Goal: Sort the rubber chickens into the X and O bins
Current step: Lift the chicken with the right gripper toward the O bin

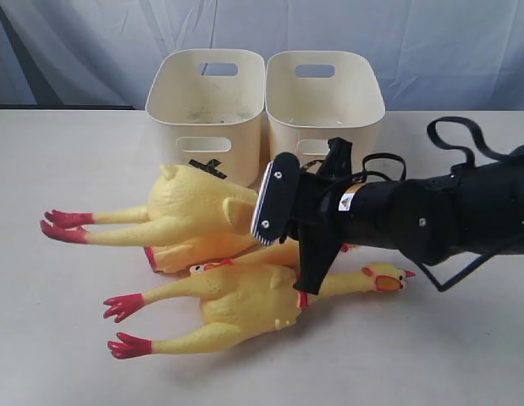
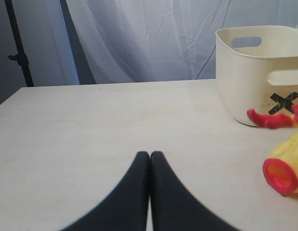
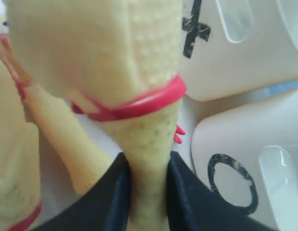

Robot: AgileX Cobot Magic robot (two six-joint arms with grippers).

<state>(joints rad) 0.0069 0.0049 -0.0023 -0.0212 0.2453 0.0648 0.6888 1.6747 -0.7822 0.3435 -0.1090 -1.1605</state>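
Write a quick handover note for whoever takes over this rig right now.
Left gripper: shut, empty, above the table.
Right gripper: shut on the neck of the top chicken, beside its red collar.
Other chickens: piled before the X bin and O bin.
Done: no chicken shows in either bin.
Left: sort all of them.

Tabletop [image 1: 58, 355]: pale, matte, fills the lower frame.
Backdrop [image 1: 92, 51]: wrinkled blue-grey cloth across the top of the frame.
Stand [image 2: 16, 53]: black pole beside the cloth.
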